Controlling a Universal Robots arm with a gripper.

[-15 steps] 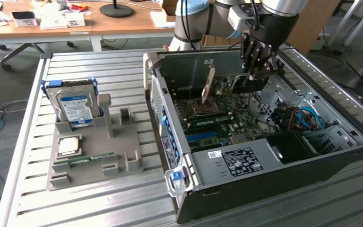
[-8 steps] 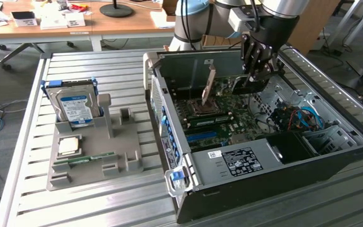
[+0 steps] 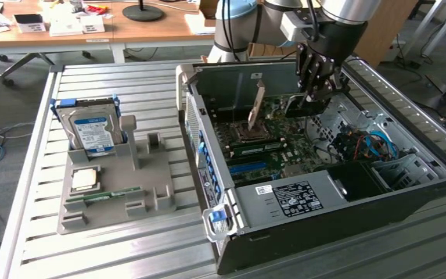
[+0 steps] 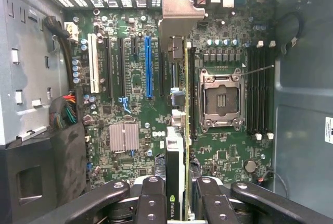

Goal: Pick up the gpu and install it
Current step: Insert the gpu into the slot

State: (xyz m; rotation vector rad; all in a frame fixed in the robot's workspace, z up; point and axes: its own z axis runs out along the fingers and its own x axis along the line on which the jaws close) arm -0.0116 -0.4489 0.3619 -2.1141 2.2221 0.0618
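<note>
GPU (image 3: 257,106) is inside the open computer case (image 3: 324,232), in the upper middle of the exterior view's frame. It is held on edge over the motherboard (image 4: 130,78), with its metal bracket pointing toward the exterior view's left. The gripper (image 3: 310,104) hangs down into the case from the upper right of that frame. Its jaws are closed partway, one on each flat side of the card, clamping its upper edge.

In the wrist view the card (image 4: 175,156) is seen edge-on, running away from the fingers (image 4: 151,195) toward the slotted back wall of the case, with the bracket at the far end. It lies between the blue slot (image 4: 148,67) and the processor socket (image 4: 221,99), just beside a long black slot (image 4: 191,94).

The pick-up looks done — the card is in the jaws and well apart from the grey holder (image 3: 157,174) on the slatted worktop (image 3: 76,256) at the exterior view's left. A hard drive (image 3: 91,129), a processor chip (image 3: 83,178) and a memory stick (image 3: 103,197) sit in that holder.

The install is under way but does not look finished. The card seems lined up along the black slot, yet in the exterior view the bracket stands high above the board, so I judge the card is not pressed home. Whether its lower edge touches the slot cannot be told — the card's own body hides that line. Seating the card and letting go of it are left.
</note>
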